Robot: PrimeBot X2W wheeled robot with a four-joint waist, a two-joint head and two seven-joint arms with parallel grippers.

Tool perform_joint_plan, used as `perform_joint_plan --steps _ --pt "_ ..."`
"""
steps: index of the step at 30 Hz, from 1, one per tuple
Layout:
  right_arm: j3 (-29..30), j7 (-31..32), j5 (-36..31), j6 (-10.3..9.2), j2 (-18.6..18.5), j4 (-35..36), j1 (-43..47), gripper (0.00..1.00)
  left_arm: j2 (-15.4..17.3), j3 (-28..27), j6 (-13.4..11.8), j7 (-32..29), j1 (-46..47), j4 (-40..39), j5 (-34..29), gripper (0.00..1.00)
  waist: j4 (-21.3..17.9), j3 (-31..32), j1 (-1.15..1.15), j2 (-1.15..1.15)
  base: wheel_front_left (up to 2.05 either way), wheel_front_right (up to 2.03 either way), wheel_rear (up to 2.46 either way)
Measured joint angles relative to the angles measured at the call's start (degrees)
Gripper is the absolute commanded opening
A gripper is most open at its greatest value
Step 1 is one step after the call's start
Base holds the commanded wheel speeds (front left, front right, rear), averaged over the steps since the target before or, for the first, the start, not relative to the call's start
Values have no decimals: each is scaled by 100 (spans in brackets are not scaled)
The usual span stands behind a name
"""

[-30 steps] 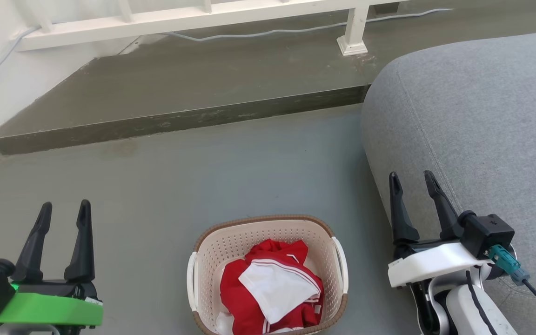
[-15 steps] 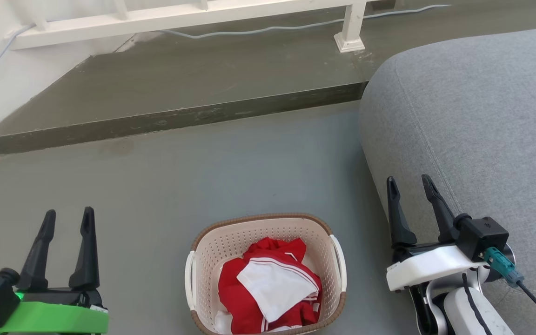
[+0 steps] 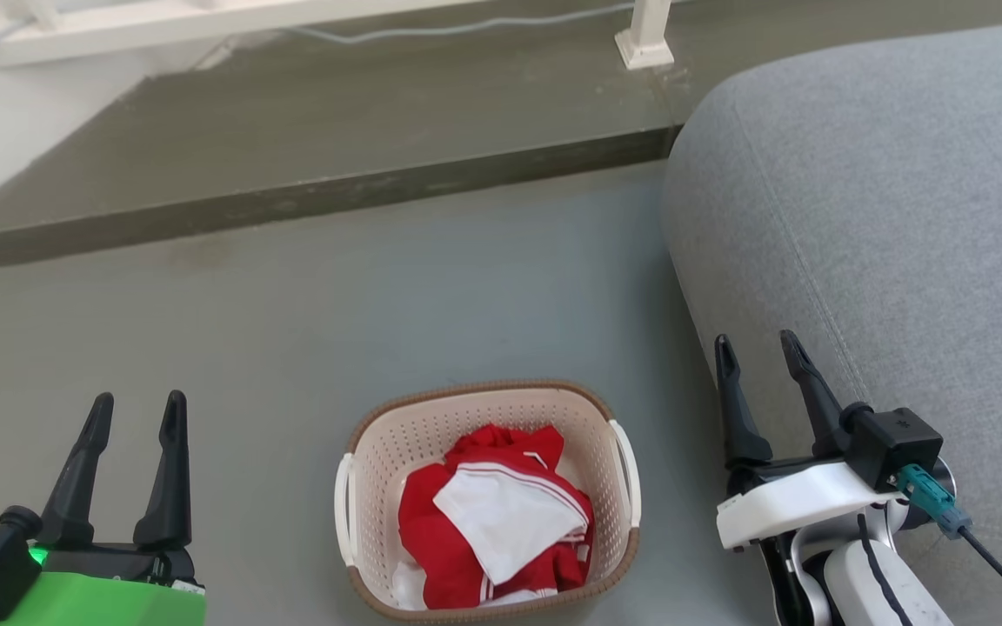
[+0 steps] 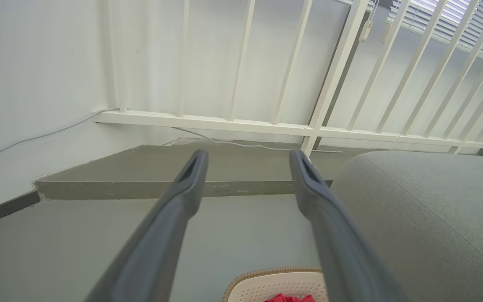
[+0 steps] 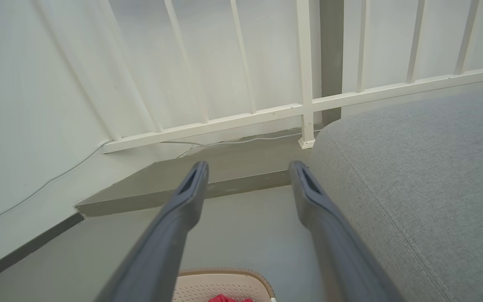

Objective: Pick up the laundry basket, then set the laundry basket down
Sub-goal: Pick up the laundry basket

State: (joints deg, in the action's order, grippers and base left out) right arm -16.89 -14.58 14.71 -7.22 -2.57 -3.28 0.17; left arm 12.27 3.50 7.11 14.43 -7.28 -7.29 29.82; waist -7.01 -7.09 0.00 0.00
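The laundry basket (image 3: 484, 386) looks stiff, probably light; take its white handles (image 3: 343, 509). Left pincer (image 3: 140, 398) and right pincer (image 3: 754, 339) stand spread, empty.

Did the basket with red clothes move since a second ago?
No. The laundry basket sits at the same gap from the grey sofa and the step; the whole picture shifted, so the camera moved.

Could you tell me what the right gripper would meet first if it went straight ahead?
The right gripper would probably reach the raised step first, skimming past the grey sofa; depth is unclear.
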Motion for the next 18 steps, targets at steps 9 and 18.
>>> perform_joint_plan --steps 9,18 --pt "-53 0 44 0 1 -103 -81 100 330 94 0 0 27 -54 383 100 -48 -525 0 0 0 0 0" --pt "-178 0 159 0 0 -210 -294 100 642 305 0 0 307 110 854 100 -66 -1127 0 0 0 0 0"
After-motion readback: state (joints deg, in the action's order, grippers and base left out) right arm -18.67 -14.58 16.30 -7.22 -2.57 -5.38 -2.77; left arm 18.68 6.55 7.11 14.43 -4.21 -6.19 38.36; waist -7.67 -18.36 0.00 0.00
